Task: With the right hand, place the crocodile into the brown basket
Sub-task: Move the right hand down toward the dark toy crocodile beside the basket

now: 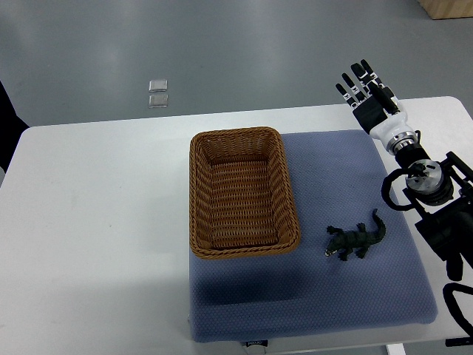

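A small dark green toy crocodile (pixel 357 240) lies on the blue mat (pixel 332 296), to the right of the brown wicker basket (pixel 198 192). The basket holds nothing. My right hand (pixel 362 87) is raised over the table's far right edge, well behind the crocodile, with its fingers spread and nothing in them. Its arm runs down the right edge of the picture. My left arm is out of view.
The mat lies on a white table (pixel 96 222). Two small clear squares (pixel 157 93) lie on the grey floor beyond the table. A wooden corner (pixel 447 7) shows at the top right.
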Available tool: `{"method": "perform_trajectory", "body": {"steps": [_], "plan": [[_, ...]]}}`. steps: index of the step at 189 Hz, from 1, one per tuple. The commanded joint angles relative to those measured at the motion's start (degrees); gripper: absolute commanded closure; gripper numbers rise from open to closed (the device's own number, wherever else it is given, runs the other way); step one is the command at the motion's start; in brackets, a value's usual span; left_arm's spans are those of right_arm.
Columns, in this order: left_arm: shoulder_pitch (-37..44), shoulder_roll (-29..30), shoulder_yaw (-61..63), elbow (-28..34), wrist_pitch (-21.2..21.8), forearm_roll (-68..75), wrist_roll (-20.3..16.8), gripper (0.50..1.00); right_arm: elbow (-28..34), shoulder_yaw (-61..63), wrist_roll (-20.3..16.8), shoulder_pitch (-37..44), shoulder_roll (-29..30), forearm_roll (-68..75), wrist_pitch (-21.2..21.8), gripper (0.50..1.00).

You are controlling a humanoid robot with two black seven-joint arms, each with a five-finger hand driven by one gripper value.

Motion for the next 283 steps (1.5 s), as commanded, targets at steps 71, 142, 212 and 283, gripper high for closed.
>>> {"method": "perform_trajectory", "body": {"steps": [71,142,212,283], "plan": [[-0.7,0.0,0.0,0.7,0.4,0.0,-0.1,0.5,0.3,-7.0,-0.4,0.9,-2.3,-4.3,0.8,0.57],[-0.6,0.0,0.0,0.2,0.0,0.0,0.0,0.5,16.4,-24.3,-6.2,6.2,-19.5,-38.9,6.1,0.57],[-0.6,0.0,0.0,0.1,0.0,0.0,0.1,0.5,36.2,-43.1,-19.0,15.8,-35.0,-64.0,14.6,0.568],[-0.6,0.0,0.0,0.2,0.0,0.0,0.4,0.5,44.7,-43.3,-22.9,13.3,-40.6,-63.5,13.8,0.568]]}}
